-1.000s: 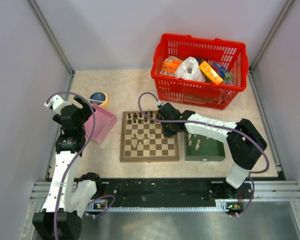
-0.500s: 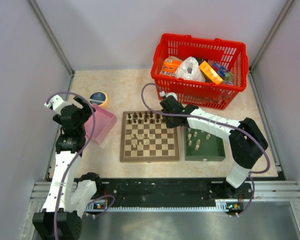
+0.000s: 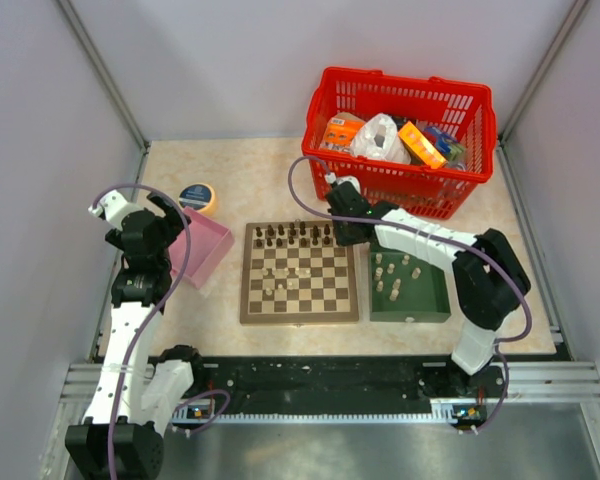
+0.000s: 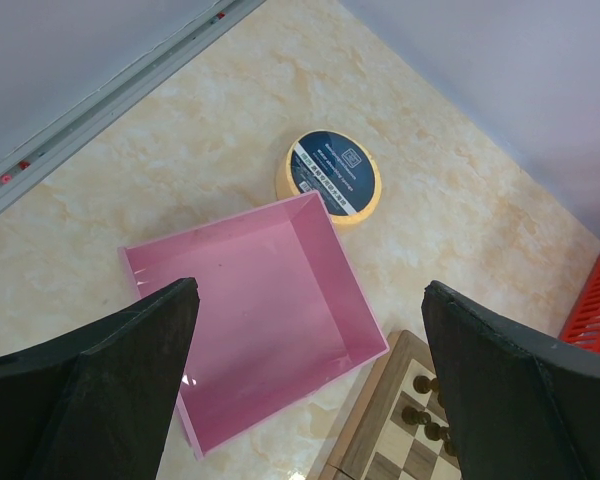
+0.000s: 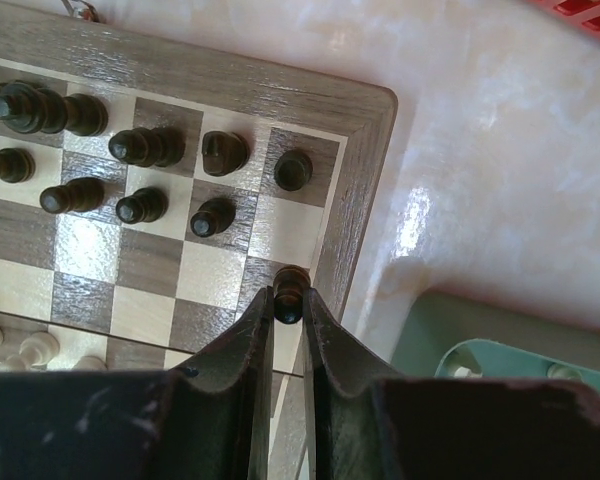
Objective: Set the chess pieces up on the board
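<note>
Right gripper (image 5: 287,300) pinching small dark brown pawn (image 5: 291,280) over right edge of square wooden chessboard (image 5: 360,130). Dark rows (image 5: 145,147) at board top nearly filled. Few pale cream pieces (image 5: 38,346) mid-board, more in green rectangular tray (image 3: 410,316) at right. Left gripper (image 4: 310,290) spread, idle over pink box (image 4: 250,300).

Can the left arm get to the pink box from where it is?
Probably yes. The left gripper hangs open right above the pink box, and nothing lies between them. The box looks empty too.
</note>
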Controlling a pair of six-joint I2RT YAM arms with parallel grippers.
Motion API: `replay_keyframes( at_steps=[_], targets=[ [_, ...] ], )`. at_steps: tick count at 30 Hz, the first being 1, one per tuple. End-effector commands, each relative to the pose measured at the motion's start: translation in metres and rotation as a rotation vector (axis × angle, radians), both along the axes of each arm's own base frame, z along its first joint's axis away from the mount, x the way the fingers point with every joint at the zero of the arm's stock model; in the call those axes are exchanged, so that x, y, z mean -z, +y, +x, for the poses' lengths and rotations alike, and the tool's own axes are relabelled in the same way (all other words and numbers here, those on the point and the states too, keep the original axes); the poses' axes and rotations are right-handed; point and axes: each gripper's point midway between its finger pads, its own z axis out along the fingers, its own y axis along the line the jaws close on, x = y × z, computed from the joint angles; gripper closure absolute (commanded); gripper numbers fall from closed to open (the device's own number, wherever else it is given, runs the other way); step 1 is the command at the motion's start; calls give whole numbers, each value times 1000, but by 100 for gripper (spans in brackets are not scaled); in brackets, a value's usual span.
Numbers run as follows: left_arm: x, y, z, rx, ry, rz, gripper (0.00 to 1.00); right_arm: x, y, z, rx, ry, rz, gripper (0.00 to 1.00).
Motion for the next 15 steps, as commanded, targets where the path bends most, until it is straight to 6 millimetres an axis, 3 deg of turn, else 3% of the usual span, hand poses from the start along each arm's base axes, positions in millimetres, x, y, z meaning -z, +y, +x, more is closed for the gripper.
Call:
replay_keyframes(
  at_steps=[1,15],
  targets=[
    [-10,5,2,-18,-42,17,1,-12,11,15,-9,-36,34,87],
    [-10,6,1,-23,-41,20,1,3,17,27,-10,-20,39,86]
  ],
)
